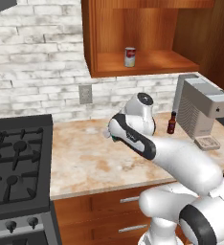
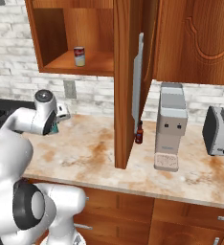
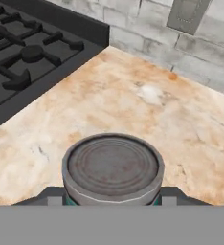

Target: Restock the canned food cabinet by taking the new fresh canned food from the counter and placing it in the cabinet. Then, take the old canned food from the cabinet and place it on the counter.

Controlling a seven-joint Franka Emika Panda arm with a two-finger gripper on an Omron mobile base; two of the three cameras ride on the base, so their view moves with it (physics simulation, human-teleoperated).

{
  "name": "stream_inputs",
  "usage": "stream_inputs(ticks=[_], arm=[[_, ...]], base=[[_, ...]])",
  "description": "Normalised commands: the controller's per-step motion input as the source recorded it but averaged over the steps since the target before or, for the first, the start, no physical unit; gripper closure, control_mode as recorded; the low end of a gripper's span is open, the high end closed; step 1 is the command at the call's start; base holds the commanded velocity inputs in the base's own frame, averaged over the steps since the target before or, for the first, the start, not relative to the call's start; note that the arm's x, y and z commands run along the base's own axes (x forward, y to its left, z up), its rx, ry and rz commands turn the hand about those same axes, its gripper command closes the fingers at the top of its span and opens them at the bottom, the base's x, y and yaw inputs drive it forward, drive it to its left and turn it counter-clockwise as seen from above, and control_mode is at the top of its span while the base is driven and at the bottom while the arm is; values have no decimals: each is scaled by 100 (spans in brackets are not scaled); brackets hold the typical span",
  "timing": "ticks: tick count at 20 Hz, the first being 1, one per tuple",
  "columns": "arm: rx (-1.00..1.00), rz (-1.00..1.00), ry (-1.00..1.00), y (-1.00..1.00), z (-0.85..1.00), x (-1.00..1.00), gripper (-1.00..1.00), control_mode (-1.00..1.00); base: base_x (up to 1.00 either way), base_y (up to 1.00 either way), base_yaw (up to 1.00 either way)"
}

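closest to the hand camera, a teal-labelled tin (image 3: 112, 168) shows its ribbed silver top, with slivers of teal at its lower edges. the gripper (image 3: 113, 198) is closed on this tin, one dark fingertip on each side, holding it above the mottled beige counter (image 3: 133, 110).

left to right in the hand view: the black gas stove (image 3: 28, 52) lies at upper left, the counter spreads across the middle, and a wall outlet (image 3: 186, 14) sits on the pale brick wall (image 3: 147, 33) at the top.

left base view, left to right: the stove (image 1: 16, 167) adjoins the counter (image 1: 85, 158); the white arm (image 1: 147, 139) reaches over the counter, with a trace of teal (image 1: 113, 139) showing at the wrist. above, the red-and-white tin (image 1: 129, 57) stands upright on the floor of the open wooden cabinet (image 1: 92, 38). a small dark bottle (image 1: 172, 123) stands near the wall, just beside a grey coffee machine (image 1: 200, 112).

right base view, left to right: the gripper (image 2: 54, 125) holds the teal tin (image 2: 53, 128) over the counter (image 2: 99, 153), below the cabinet (image 2: 37, 33) where the red-and-white tin (image 2: 79, 56) stands. the open cabinet door (image 2: 125, 81) hangs edge-on; the bottle (image 2: 139, 132), the coffee machine (image 2: 170, 125) and a toaster (image 2: 221, 131) follow.
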Motion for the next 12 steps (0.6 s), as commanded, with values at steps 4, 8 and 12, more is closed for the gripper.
stream_inputs(ticks=[4,8,12], arm=[[18,0,12,2,-96,24,100,-100],[22,0,15,0,-85,9,100,-100],[1,0,1,8,-50,1,100,-100]], base=[[0,0,0],[0,0,0],[0,0,0]])
